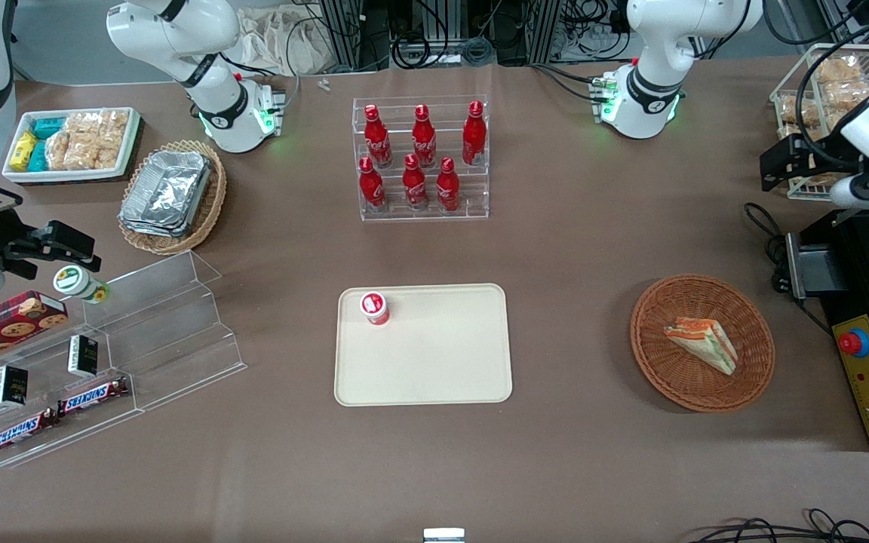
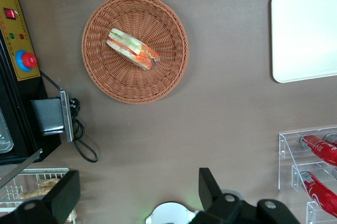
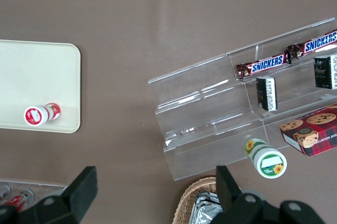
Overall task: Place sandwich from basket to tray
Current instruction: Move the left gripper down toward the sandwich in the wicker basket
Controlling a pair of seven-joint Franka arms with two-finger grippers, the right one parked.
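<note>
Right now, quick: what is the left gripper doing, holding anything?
Left gripper: open and empty, up above the table, farther from the front camera than the basket; the sandwich lies in that basket.

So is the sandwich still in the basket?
Yes: the sandwich lies inside the basket; the gripper hangs above the table, jaws open.

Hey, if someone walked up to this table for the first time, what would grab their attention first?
Probably the six red cola bottles standing in a clear tiered rack in the middle of the table. Nearer the front camera lies the cream tray, bare but for a small red-and-white cup, and toward the working arm's end a sandwich sits in the reddish-brown basket. The left gripper hangs open, high above the table beside the basket.
</note>
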